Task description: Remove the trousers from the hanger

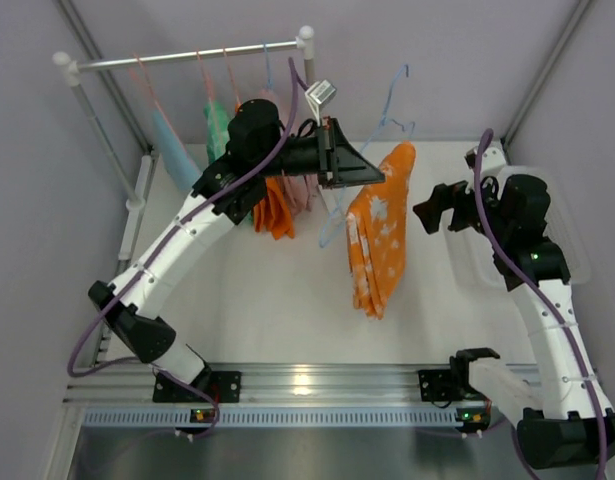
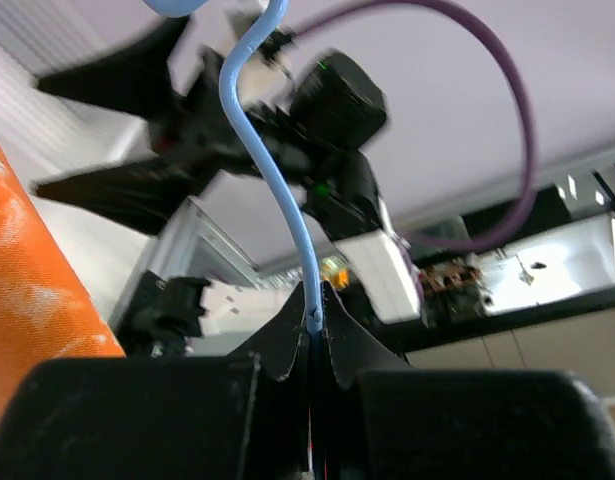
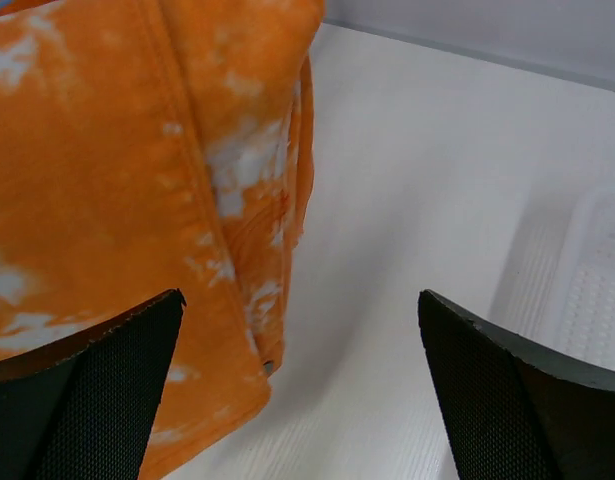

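The orange trousers (image 1: 380, 230) with white print hang folded over a light blue wire hanger (image 1: 387, 110), held in the air above the table's middle. My left gripper (image 1: 372, 172) is shut on the hanger's wire; in the left wrist view the blue wire (image 2: 277, 170) rises from between the closed fingers, with the orange cloth (image 2: 32, 290) at the left. My right gripper (image 1: 427, 212) is open, just right of the trousers. In the right wrist view the orange cloth (image 3: 137, 170) fills the left side, in front of the left fingertip (image 3: 97, 390).
A clothes rail (image 1: 187, 57) at the back left holds several hangers with a light blue garment (image 1: 175, 150), a green one (image 1: 218, 130) and an orange one (image 1: 275, 208). A clear plastic bin (image 1: 572, 262) sits at the right, under my right arm.
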You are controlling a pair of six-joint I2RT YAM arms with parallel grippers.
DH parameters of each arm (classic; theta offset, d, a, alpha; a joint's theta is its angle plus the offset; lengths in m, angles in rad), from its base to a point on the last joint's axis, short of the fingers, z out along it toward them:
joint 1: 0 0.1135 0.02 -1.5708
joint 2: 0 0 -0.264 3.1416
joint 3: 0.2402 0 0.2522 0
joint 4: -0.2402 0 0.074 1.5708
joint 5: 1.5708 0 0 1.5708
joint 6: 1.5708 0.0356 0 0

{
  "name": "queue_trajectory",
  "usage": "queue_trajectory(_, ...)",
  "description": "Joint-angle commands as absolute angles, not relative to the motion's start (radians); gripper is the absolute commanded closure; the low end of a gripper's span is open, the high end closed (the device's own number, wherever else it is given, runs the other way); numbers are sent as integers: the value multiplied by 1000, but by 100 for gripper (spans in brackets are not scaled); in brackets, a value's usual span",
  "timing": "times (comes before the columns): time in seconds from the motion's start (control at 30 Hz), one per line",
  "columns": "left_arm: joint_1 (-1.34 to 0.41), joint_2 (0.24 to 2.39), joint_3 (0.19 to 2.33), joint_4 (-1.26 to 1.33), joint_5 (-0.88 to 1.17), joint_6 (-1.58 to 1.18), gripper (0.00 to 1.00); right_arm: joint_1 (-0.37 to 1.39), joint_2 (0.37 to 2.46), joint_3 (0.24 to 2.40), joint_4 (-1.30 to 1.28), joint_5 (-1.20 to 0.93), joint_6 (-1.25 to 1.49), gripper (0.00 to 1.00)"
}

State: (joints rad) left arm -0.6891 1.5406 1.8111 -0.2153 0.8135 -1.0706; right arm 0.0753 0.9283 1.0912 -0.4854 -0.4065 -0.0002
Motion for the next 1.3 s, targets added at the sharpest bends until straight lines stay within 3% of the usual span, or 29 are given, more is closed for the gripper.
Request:
queue_trajectory(0.0,-698,1551,1936,-138,628,-953,100,66,887,1063,-440,-377,-11,1)
queue_trajectory(0.23,-735,1666,2121,-345,269,-836,100,66,839,1025,-446,-405,-20,1)
queue_trajectory(0.37,-801,1689,2189,-462,-42,-813,100,74,873,1042,-469,-491,-55,1)
queue_trajectory(0.5,-821,1713,2203,-466,-122,-831,100,130,949,1086,-477,-517,-68,1)
queue_trajectory(0.7,-822,1735,2195,-414,-130,-876,100,280,977,1052,-281,-477,-48,0)
queue_trajectory(0.87,-822,1736,2192,-357,-123,-887,100,327,898,901,53,-485,93,0)
queue_trajectory(1.27,-822,1750,2192,-262,43,-986,100,463,903,808,132,-347,-34,1)
